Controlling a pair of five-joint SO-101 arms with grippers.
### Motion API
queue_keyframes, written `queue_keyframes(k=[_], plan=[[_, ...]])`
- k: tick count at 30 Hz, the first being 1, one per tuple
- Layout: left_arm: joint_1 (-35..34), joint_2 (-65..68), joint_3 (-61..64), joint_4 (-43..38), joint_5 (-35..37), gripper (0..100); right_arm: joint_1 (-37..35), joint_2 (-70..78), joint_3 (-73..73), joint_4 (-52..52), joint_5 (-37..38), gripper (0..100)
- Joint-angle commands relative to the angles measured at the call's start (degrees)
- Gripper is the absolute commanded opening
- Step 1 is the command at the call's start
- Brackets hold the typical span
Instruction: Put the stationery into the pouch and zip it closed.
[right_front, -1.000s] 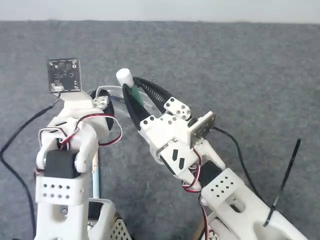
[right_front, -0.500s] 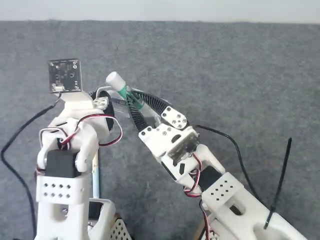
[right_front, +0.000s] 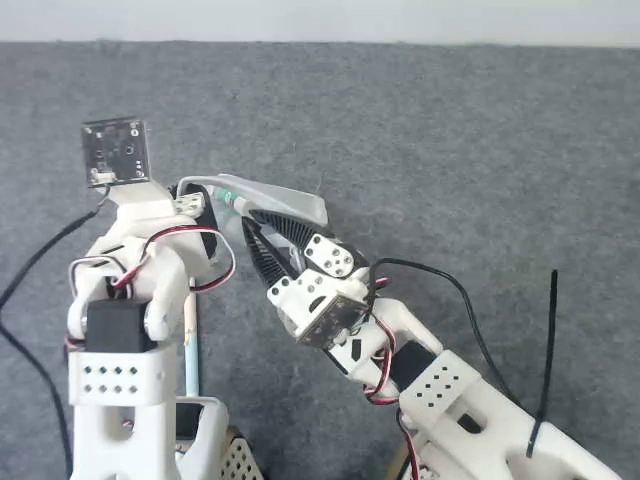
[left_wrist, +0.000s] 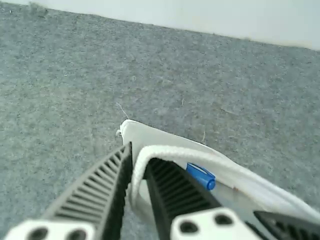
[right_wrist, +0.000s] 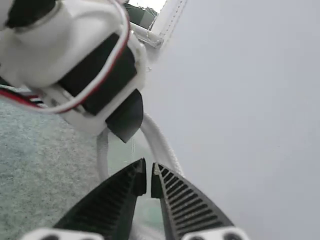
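— Pouch (right_front: 290, 205) position?
— Held above the bench (right_front: 480, 150), ten o'clock from its middle. My left gripper (left_wrist: 137, 155) is clenched on the pouch's white rim, with a blue pen (left_wrist: 201, 176) inside.
— And the right?
— My right gripper (right_wrist: 148, 172) sits at the mouth, pinched together on nothing I can see. I'd hold the rim taut, find the zip pull, then draw evenly.

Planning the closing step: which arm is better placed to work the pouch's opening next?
Likely right: the right tool sits empty at the mouth of the translucent white-rimmed pouch, while the left tool clamps its rim, holding it open.
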Motion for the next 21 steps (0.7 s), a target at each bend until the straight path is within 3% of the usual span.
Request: queue_keyframes(k=[1,6,15,21], plan=[[-0.1,-0.6,-1.2,-2.5,1.0,1,-0.6,-3.6,0.7,0.7,1.1,0.7],[-0.2,-0.6,-1.2,-2.5,1.0,1,-0.6,-14.7,4.3,3.7,1.1,0.7],[-8.5,-0.9,-2.6,-3.3,2.5,1,-0.8,-32.0,-1.1,31.4,-8.8,0.9],[-14.9,-0.9,-4.2,-3.7,3.3,1,-4.2,-33.0,-1.4,34.9,-9.2,0.9]])
